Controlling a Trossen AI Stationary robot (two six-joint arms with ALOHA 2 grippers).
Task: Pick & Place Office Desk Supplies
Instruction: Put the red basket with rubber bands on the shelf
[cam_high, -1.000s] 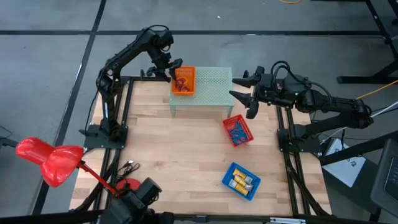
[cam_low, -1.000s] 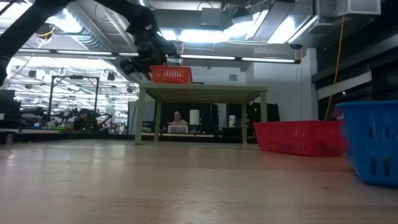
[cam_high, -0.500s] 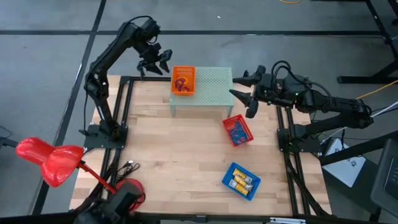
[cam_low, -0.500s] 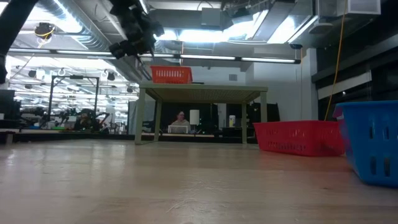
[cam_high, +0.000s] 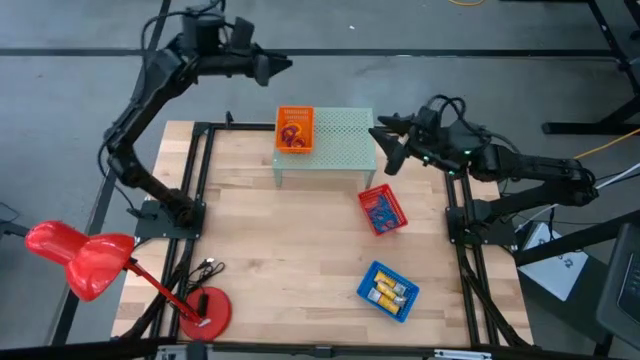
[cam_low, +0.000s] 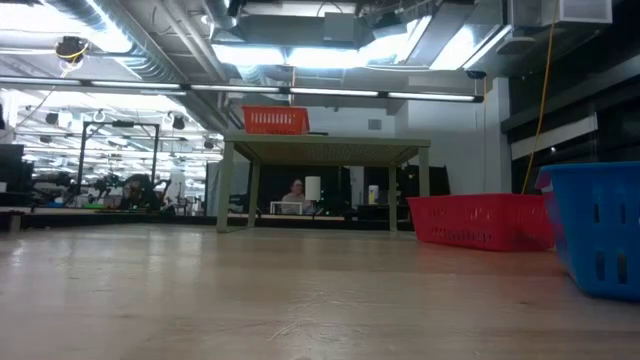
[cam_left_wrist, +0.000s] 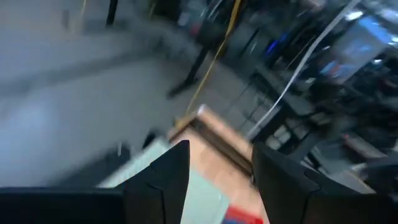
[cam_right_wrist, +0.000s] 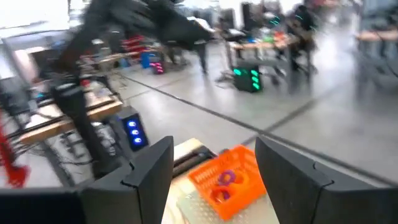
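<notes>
plastic baskets (cam_high: 296, 129): one orange, one red, one blue

Both arms are dark, almost black, built of slim jointed links. The left arm (cam_high: 150, 110) rises from a black base bolted to a dark metal frame along the left edge of the tabletop (cam_high: 290, 260); the right arm (cam_high: 520, 170) has a like base on the right edge. Black cables loop over the right arm's wrist. Each end effector, left (cam_high: 275, 66) and right (cam_high: 385, 145), ends in two flat, dark, pointed fingers (cam_right_wrist: 149, 168).
</notes>
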